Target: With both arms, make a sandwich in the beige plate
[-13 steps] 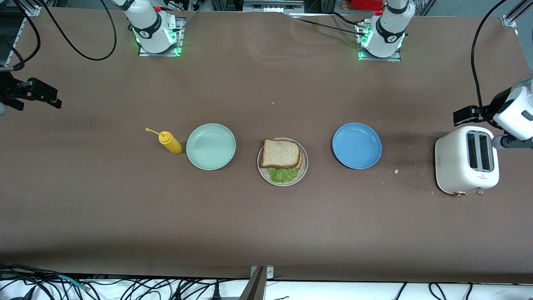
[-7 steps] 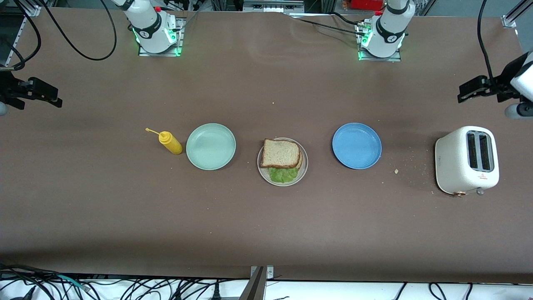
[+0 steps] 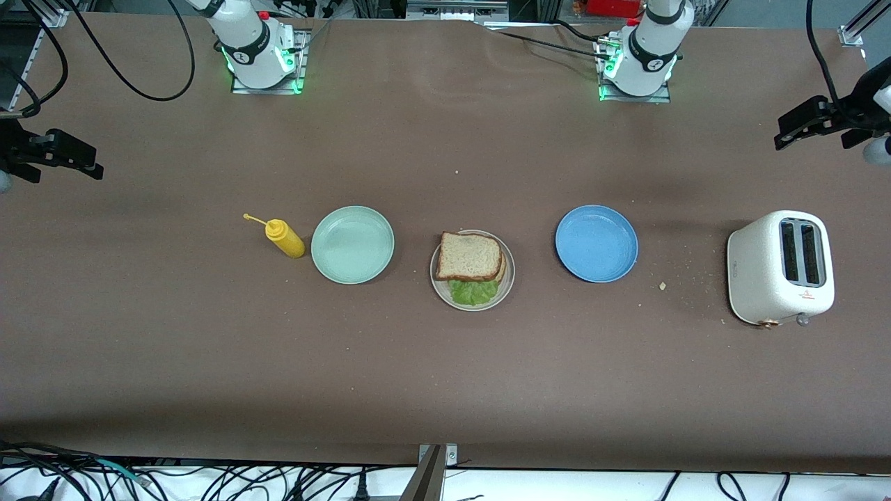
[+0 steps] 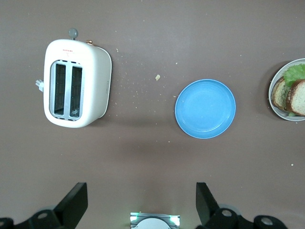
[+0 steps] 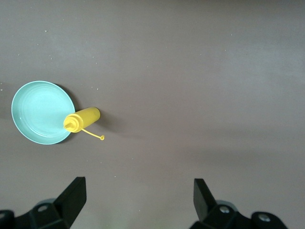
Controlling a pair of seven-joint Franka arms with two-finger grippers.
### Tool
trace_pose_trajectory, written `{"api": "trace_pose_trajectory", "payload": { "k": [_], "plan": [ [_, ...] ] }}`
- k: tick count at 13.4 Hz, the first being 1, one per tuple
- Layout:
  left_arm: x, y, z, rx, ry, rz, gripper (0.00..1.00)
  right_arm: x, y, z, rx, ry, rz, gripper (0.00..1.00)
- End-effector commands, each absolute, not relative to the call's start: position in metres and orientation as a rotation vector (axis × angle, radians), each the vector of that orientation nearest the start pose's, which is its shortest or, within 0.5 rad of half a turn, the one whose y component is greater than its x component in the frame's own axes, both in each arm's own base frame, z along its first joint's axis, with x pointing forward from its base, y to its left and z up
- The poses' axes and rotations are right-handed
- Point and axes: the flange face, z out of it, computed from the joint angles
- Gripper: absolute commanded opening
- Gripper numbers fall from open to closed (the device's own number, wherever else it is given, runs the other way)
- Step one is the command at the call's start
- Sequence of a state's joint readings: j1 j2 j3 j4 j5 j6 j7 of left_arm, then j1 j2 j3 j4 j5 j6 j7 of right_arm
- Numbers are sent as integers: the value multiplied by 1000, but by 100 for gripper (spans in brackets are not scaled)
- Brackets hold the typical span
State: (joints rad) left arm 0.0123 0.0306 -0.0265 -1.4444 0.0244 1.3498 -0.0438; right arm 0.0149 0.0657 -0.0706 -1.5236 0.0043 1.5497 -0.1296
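Two bread slices with lettuce between them make up the sandwich (image 3: 470,264), stacked on the beige plate (image 3: 509,268) at centre frame of the front view; the leaf pokes out at the lower edge. Judged from this, assembly looks complete, with nothing left but parking the arms.

Mint-green plate (image 3: 352,244) and blue plate (image 3: 596,243) flank it, both bare. Mustard bottle (image 3: 284,237) lies just beside the mint-green plate; toaster (image 3: 779,268) stands at right of frame, slots empty.

Left gripper (image 3: 811,124): upper right edge of frame, above the bench, released, holding nothing. Right gripper (image 3: 59,154): upper left edge, likewise released and empty. Wrist views confirm spread fingers (image 4: 76,202) (image 5: 74,193) with nothing between them.
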Motion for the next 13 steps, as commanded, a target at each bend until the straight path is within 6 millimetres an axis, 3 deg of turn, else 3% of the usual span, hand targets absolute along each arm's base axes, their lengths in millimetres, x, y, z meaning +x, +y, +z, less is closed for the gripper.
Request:
{"api": "trace_pose_trajectory", "payload": {
  "k": [1, 4, 13],
  "plan": [
    [532, -7, 642, -3134, -39, 161, 100, 570, -33, 613, -3116, -120, 59, 100],
    [536, -9, 630, -3136, -19, 130, 100, 570, -33, 613, -3116, -120, 59, 100],
    [544, -16, 636, -3205, -16, 27, 100, 570, -33, 613, -3116, -120, 59, 100]
  ]
}}
